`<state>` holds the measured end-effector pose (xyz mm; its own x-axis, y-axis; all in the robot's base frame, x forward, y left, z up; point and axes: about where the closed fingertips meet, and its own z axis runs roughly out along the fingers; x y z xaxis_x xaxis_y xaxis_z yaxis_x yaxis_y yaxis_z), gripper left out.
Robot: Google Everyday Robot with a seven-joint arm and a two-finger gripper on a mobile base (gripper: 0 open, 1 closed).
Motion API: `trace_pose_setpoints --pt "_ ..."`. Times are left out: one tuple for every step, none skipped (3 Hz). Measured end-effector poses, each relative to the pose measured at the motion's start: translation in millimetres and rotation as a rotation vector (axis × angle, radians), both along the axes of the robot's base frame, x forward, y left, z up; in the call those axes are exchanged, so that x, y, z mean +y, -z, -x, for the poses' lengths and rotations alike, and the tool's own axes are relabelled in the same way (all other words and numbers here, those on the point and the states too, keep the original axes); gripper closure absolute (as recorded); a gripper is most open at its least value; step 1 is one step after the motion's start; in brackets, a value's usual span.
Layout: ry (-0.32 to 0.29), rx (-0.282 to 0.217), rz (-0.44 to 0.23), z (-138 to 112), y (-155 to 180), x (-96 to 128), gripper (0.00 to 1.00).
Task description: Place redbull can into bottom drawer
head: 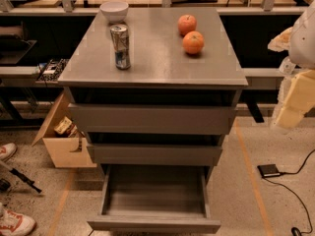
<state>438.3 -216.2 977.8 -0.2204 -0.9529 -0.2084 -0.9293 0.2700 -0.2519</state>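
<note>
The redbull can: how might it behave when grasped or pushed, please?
Tall and slim, the redbull can stands upright, so a high push would probably tip it. Its shiny metal looks slippery. The gripper is far right, off the cabinet.

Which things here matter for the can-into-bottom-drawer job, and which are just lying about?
Job: redbull can, upright on the cabinet top; bottom drawer, pulled open; gripper, at the right edge, beside the cabinet.
Lying about: white bowl; rear orange; front orange; cardboard box.
</note>
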Motion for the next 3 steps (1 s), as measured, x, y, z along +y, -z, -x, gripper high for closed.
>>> trace_pose_setpoints --pt "0.0 0.0 0.0 0 0 0 0.0" --pt "0.06 -0.02 -0.082 -18 3 12 0.0" --pt "0.121 -0.058 -0.24 -53 8 43 0.0"
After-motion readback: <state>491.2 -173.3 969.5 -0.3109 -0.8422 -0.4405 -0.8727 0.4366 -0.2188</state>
